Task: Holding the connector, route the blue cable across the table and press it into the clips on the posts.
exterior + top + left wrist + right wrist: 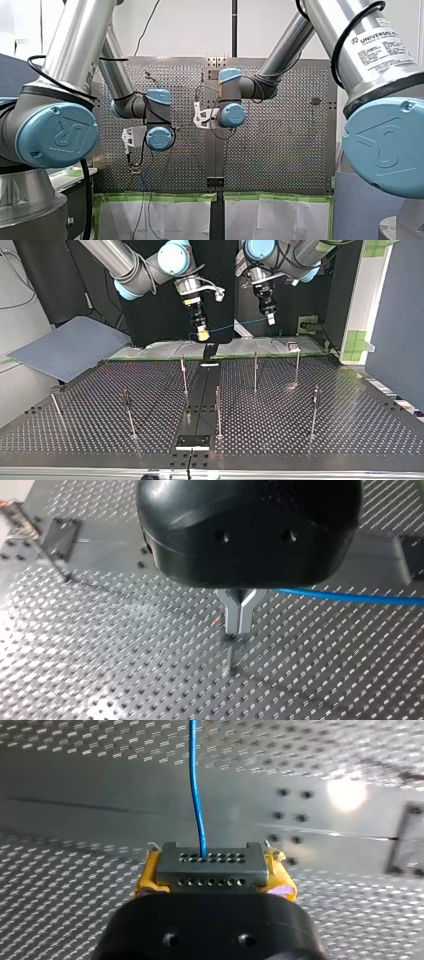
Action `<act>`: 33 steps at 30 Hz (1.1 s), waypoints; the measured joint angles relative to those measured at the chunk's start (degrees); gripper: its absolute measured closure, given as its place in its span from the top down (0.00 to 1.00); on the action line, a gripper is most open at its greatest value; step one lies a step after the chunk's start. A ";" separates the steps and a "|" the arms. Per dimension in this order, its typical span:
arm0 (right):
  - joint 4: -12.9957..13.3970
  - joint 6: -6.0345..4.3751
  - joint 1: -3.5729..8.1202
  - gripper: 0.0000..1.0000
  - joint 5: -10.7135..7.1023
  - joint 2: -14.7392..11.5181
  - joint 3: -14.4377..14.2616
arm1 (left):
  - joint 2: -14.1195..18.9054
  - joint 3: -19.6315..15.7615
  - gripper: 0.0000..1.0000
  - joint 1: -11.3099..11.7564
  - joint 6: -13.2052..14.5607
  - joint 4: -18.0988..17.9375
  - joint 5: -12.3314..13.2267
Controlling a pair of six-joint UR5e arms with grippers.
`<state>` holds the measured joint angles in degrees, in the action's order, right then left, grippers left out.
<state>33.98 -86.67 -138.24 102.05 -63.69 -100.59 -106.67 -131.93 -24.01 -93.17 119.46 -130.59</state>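
Routing looks barely begun: the blue cable (235, 326) is strung in the air, clear of every post (255, 372) on the table (350, 430). My right gripper (212, 875) clamps the connector (210, 865) between yellow pads; it is a dark block with rows of small holes, and the thin cable leaves its face. Further along from the connector, my left gripper (239, 629) has its metal fingers pressed together, seemingly pinching the cable. Next, I judge, both arms must bring connector and cable down onto the nearest post.
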 joint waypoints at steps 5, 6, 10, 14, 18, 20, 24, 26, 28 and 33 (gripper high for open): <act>-2.46 -0.18 -0.56 0.00 -0.10 -1.49 2.46 | 2.50 1.05 0.00 1.27 -0.08 2.51 -0.60; -2.90 -0.21 -0.66 0.00 -0.14 -1.57 2.89 | 2.95 1.21 0.00 1.58 -0.09 2.97 -0.65; -5.09 -0.36 -1.13 0.00 -0.28 -1.67 5.09 | 5.00 1.66 0.00 3.38 -0.22 5.02 -0.07; -6.93 -0.66 -1.54 0.00 -0.33 -1.67 6.93 | 7.09 2.07 0.00 5.42 -0.61 7.09 1.58; -8.83 -0.81 -2.15 0.00 -0.35 -1.66 8.83 | 9.01 2.43 0.00 7.29 -1.38 9.01 2.51; -9.92 -0.88 -2.56 0.00 -0.35 -1.65 9.87 | 10.14 2.67 0.00 7.92 -1.79 10.16 2.69; -11.83 -1.38 -3.36 0.00 -0.35 -1.60 11.71 | 12.12 3.27 0.00 8.39 -2.84 12.15 3.09; -12.82 -1.71 -3.83 0.00 -0.41 -1.59 12.83 | 13.23 3.74 0.00 8.50 -3.40 13.22 3.40; -13.84 -1.98 -4.28 0.00 -0.55 -1.58 13.95 | 14.17 4.26 0.00 8.60 -3.84 14.18 3.57; -15.62 -2.46 -4.99 0.00 -0.77 -1.54 16.23 | 16.65 6.30 0.00 9.01 -5.01 16.64 4.19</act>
<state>18.37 -89.13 -143.23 101.27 -65.23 -84.36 -90.02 -125.63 -15.01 -98.17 136.10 -126.40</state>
